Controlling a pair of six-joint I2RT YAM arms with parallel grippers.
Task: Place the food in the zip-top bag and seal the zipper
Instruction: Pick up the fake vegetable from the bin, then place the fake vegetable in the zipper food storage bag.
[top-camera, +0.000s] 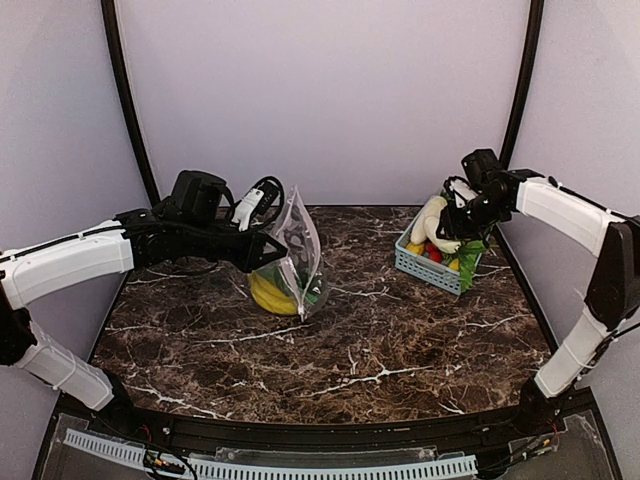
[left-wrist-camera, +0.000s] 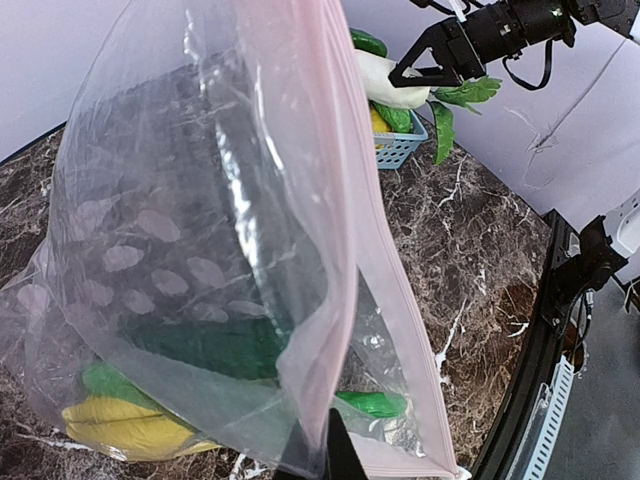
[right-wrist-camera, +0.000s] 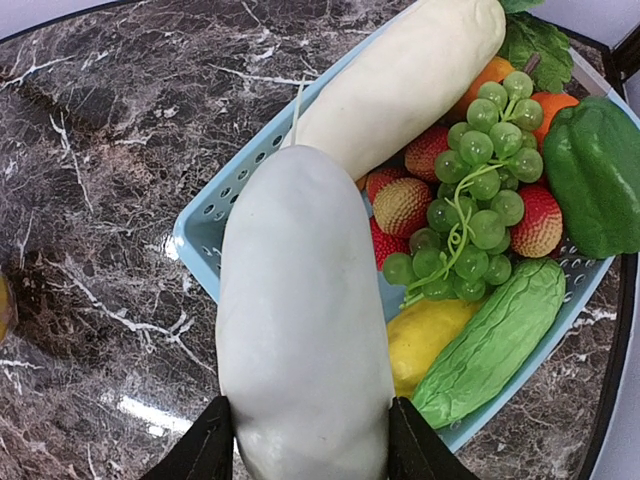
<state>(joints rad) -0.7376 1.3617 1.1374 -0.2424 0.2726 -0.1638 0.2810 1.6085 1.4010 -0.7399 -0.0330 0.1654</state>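
— Where is the zip-top bag (top-camera: 302, 240)?
— It stands on the marble table (top-camera: 400, 340), left of centre. The left gripper (top-camera: 272, 250) is pinched tight on its edge. A banana bunch (top-camera: 268, 296) and green vegetables (left-wrist-camera: 200, 345) lie inside.
— And the right gripper (right-wrist-camera: 305, 455)?
— Its fingers clamp a long white vegetable (right-wrist-camera: 300, 330) over the rim of the blue basket (right-wrist-camera: 205, 235).

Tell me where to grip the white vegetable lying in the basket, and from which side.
Grip the white vegetable across its middle, coming from above: it lies flat on top of the other food in the basket, long and round, so fingers can straddle its width.
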